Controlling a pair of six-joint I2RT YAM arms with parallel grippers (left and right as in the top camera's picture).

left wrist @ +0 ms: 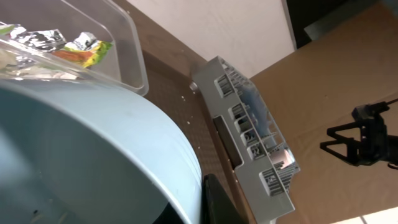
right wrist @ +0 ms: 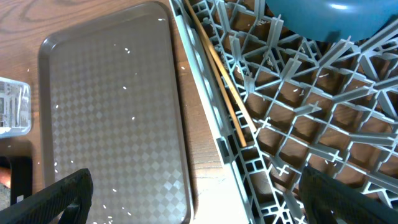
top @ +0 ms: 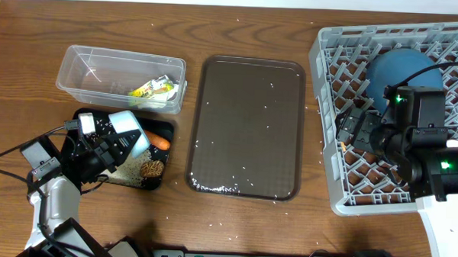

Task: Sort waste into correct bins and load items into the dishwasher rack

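My left gripper (top: 112, 149) is shut on a light-blue cup (top: 128, 137), held tilted over the black tray (top: 166, 128). The cup (left wrist: 93, 149) fills the lower left of the left wrist view, with one dark finger (left wrist: 214, 202) against its rim. An orange carrot (top: 160, 141) and a brown food lump with rice (top: 151, 168) lie in that tray. The clear tub (top: 93, 72) holds yellow-green wrappers (top: 154, 88). My right gripper (top: 350, 130) hangs open over the left edge of the grey dishwasher rack (top: 327, 109). The rack holds the dark-blue dish (top: 397, 72) and wooden chopsticks (right wrist: 217, 68).
A large brown serving tray (top: 248, 129) with scattered rice grains lies between the bins and the rack. More grains dot the wooden table around it. Cables trail from both arms.
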